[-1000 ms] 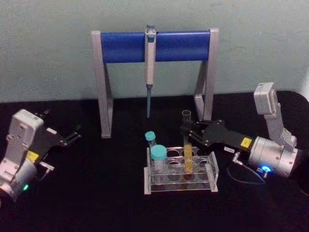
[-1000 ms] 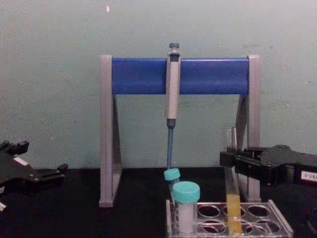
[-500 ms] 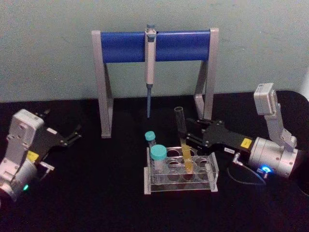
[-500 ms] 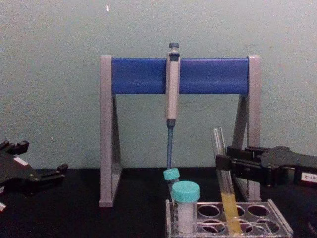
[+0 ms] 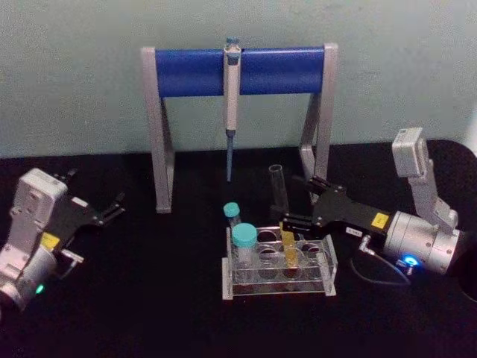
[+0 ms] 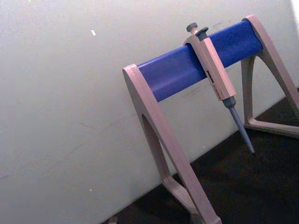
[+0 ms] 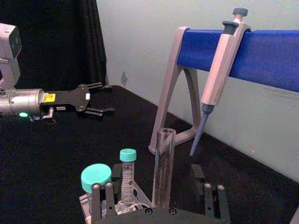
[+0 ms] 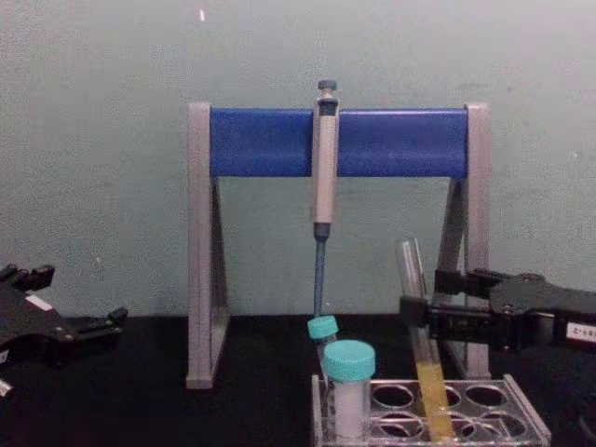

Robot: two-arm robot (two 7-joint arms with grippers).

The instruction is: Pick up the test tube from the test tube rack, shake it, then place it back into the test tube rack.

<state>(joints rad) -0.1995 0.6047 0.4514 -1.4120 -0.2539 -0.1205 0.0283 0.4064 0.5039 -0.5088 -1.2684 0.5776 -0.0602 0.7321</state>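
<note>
The test tube (image 5: pixel 279 192), clear glass with yellow liquid low down, stands in a back hole of the clear test tube rack (image 5: pixel 274 288), its top leaning to the left. My right gripper (image 5: pixel 292 200) is open, one finger on each side of the tube's upper part. In the right wrist view the test tube (image 7: pixel 163 164) rises between the spread jaws with a gap on each side. From the chest, the test tube (image 8: pixel 413 275) crosses the right gripper (image 8: pixel 421 293) above the rack (image 8: pixel 521 412). My left gripper (image 5: pixel 115 205) is parked open at the far left.
A grey-and-blue pipette stand (image 5: pixel 238 71) with a hanging pipette (image 5: pixel 232 97) stands behind the rack. Two teal-capped tubes (image 5: pixel 244 237) fill the rack's left holes. The table (image 5: pixel 149 298) is black, with a pale wall behind it.
The right gripper's fingers have spread apart and let go of the test tube. The tube's top has tipped from upright over to the left. The left arm has stayed still.
</note>
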